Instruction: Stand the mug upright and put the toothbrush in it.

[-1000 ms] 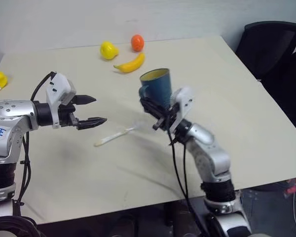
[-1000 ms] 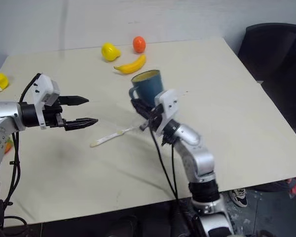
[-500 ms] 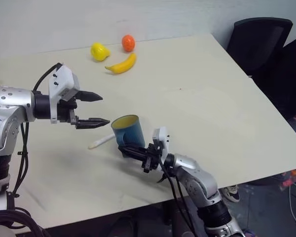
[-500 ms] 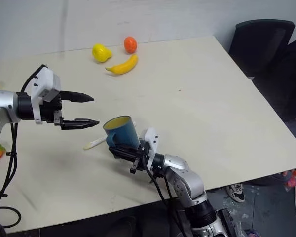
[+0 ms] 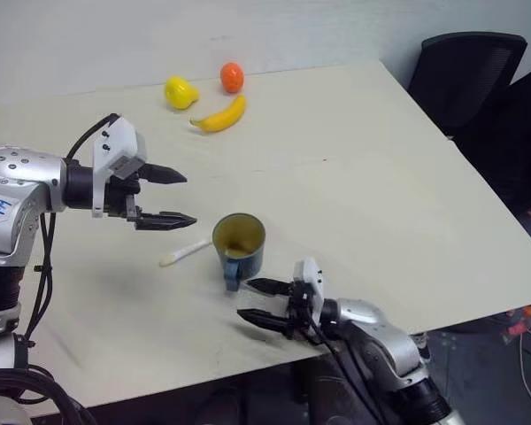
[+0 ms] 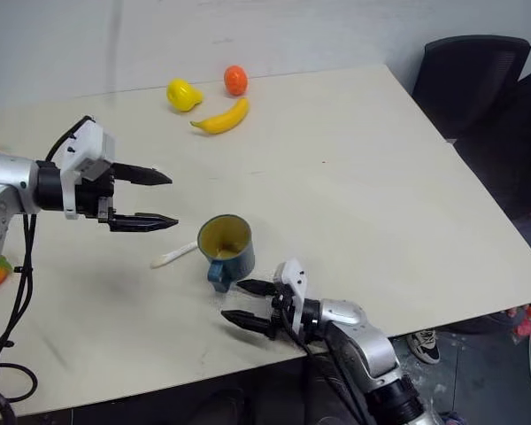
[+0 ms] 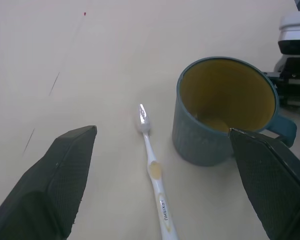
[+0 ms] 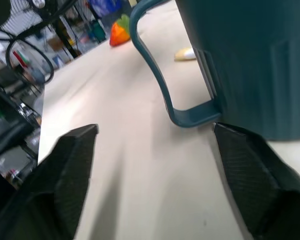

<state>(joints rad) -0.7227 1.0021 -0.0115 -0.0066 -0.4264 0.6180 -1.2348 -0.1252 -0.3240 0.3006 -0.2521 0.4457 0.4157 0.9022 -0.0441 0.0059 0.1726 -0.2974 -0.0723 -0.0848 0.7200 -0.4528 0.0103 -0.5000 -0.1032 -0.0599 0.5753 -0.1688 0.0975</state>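
Note:
The teal-blue mug (image 5: 239, 243) stands upright on the table, yellow inside, its handle (image 8: 170, 85) turned toward the front edge. Just short of that handle my right gripper (image 5: 244, 300) is open and holds nothing. The cream toothbrush (image 5: 184, 253) lies flat on the table immediately left of the mug (image 7: 225, 110), with its bristle head nearest the mug. My left gripper (image 5: 188, 199) hovers open above and left of the toothbrush (image 7: 152, 170), fingers wide apart and empty.
At the table's far side lie a banana (image 5: 219, 115), a yellow fruit (image 5: 180, 90) and an orange fruit (image 5: 231, 76). A black chair (image 5: 465, 75) stands past the right edge. The mug sits close to the table's front edge (image 5: 203, 372).
My right gripper brought the mug down from mid-air, set it upright near the front of the table, then opened and drew back from it. The left gripper stayed open and about where it was.

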